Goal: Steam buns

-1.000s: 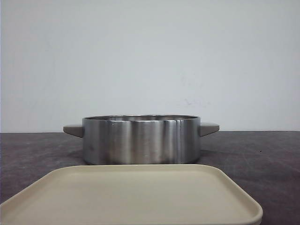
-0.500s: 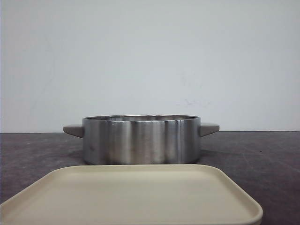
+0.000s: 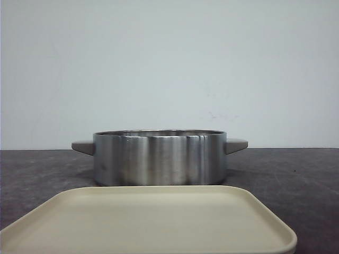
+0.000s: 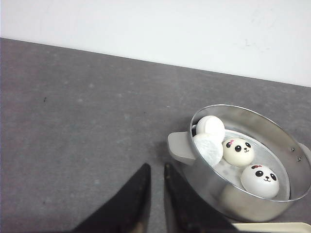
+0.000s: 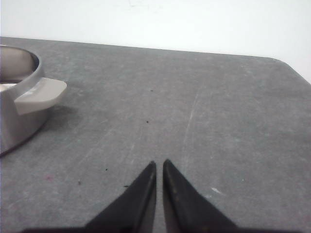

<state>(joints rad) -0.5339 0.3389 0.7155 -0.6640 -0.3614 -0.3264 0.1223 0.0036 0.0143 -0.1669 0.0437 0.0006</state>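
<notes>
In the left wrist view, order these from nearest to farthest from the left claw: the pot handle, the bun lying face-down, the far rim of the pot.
1. Pot handle: on the pot's near side, closest to the left claw.
2. Face-down bun: just inside the near rim, behind the handle.
3. Far rim: across the pot, beyond the buns.

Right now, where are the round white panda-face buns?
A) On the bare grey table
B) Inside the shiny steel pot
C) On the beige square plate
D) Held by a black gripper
B: the left wrist view shows four buns inside the steel pot, two face-up, two turned over.
</notes>
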